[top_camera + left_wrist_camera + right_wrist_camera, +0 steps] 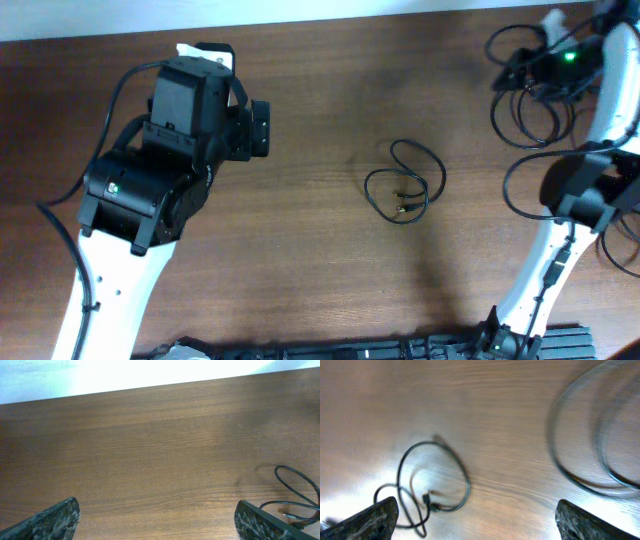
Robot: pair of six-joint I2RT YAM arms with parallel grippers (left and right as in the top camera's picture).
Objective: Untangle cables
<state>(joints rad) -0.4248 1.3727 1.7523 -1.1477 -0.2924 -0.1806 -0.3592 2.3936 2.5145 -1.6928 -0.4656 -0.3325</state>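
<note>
Brown wood-grain worktop (330, 270) fills every view, with a pale strip beyond its far edge. Nearest, a dark rail (400, 350) runs along the bottom edge of the overhead view. Two white arms rise from that side, the left arm (110, 290) and the right arm (540, 270). Thin black loops (525, 190) lie around the right arm's elbow; whether they are loose cords or the arm's own wiring cannot be told.

Further out, near the middle of the worktop, one small cable (405, 185) lies by itself in a couple of loose loops. Both its plug ends sit inside the coil, and it is well apart from either arm.

The left fingers (55, 520) are spread wide over bare wood with nothing between them. In the left wrist view the small cable (297, 495) lies just beyond the finger on the right of the picture.

The right fingers (375, 520) are likewise spread wide and empty above the worktop. The small cable (435, 480) lies ahead of the finger on the left of the right wrist view, one plug visible inside the coil.

Farthest, at the far right corner, a tangled bundle of cables (530, 105) lies in several overlapping loops. It sits beside the head of the right arm, where a green light (570, 55) glows. The right wrist view shows large loops (590, 450) of it, blurred, at the right of the picture.
</note>
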